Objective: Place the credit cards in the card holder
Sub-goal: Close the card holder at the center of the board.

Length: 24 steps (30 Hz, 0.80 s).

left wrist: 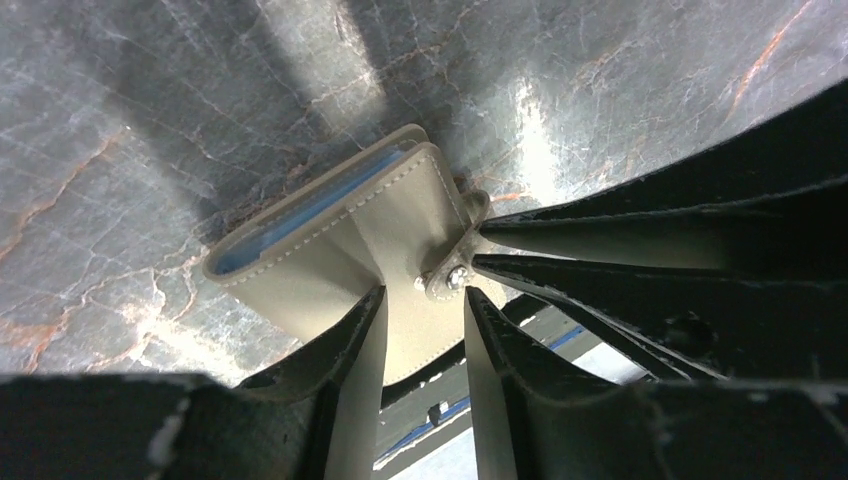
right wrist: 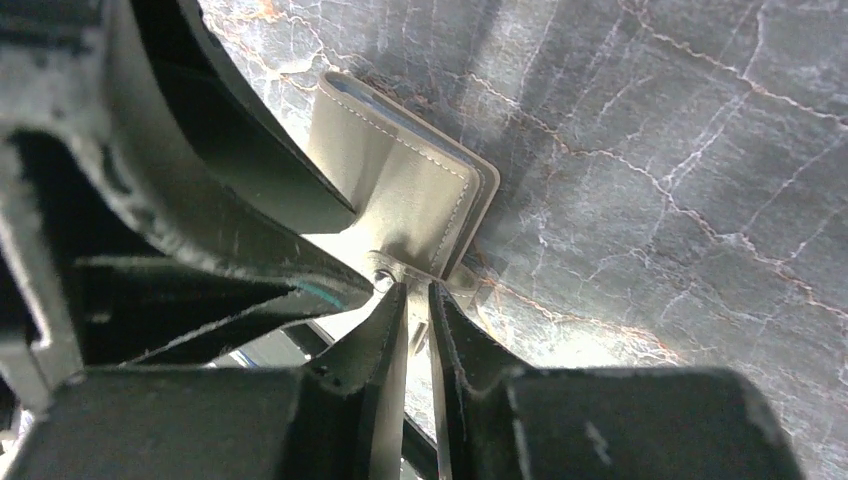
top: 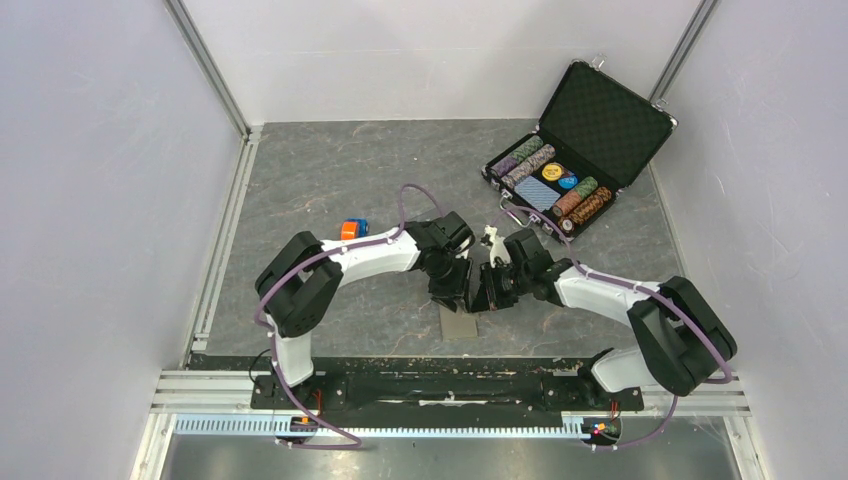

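Note:
The grey-taupe card holder (top: 460, 322) (left wrist: 340, 235) (right wrist: 400, 175) sits just below where both grippers meet near the middle of the table's front edge. Its mouth shows a pale blue lining. My right gripper (top: 487, 293) (right wrist: 418, 290) is shut on the holder's small snap tab (left wrist: 450, 275). My left gripper (top: 452, 292) (left wrist: 425, 295) is open, its fingers (left wrist: 360, 340) standing apart on either side of the holder's flap without pinching it. No credit cards are in view. I cannot tell whether the holder rests on the table or hangs above it.
An open black poker-chip case (top: 580, 150) with chips and a blue deck stands at the back right. A small orange-and-blue object (top: 353, 229) lies just behind the left arm. A small white part sits on the right gripper. White walls close in on both sides.

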Each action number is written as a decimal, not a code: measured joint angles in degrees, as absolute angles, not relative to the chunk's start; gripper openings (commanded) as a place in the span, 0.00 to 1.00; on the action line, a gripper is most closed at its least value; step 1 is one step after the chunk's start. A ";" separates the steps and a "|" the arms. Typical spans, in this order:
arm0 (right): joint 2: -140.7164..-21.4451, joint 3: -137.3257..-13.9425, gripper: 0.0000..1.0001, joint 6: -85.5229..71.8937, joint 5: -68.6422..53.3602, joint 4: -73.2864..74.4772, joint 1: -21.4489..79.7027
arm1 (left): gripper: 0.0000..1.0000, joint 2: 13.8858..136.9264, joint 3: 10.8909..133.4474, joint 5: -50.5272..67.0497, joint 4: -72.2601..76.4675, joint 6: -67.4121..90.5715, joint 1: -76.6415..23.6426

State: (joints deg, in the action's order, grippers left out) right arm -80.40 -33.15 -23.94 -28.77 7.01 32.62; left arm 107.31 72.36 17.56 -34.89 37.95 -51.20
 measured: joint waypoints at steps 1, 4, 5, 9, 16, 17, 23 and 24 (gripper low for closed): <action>-80.31 -32.95 0.15 -23.97 -28.62 7.05 32.62 | 0.38 107.28 71.53 18.48 -33.82 38.28 -50.94; -80.29 -32.84 0.15 -23.94 -28.56 7.18 32.53 | 0.35 107.28 70.11 20.14 -31.66 39.11 -50.43; -80.29 -32.80 0.15 -23.94 -28.56 7.16 32.49 | 0.33 107.28 69.95 20.71 -30.96 39.31 -50.30; -80.29 -32.47 0.14 -23.92 -28.53 7.18 32.45 | 0.28 107.28 69.91 22.52 -28.99 39.62 -50.26; -80.31 -32.12 0.14 -23.90 -28.53 7.22 32.34 | 0.30 107.61 69.91 24.14 -28.10 39.64 -50.22; -80.31 -32.12 0.14 -23.90 -28.53 7.22 32.34 | 0.34 107.68 69.91 24.14 -28.10 39.64 -50.22; -80.31 -32.12 0.14 -23.94 -28.60 6.96 32.34 | 0.27 108.73 69.91 24.10 -28.27 39.62 -50.22; -80.31 -32.12 0.14 -23.94 -28.62 6.94 32.34 | 0.23 108.97 69.91 24.10 -28.27 39.62 -50.22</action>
State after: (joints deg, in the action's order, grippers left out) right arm -80.31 -32.12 -23.94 -28.62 6.94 32.34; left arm 108.97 69.91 24.10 -28.27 39.62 -50.22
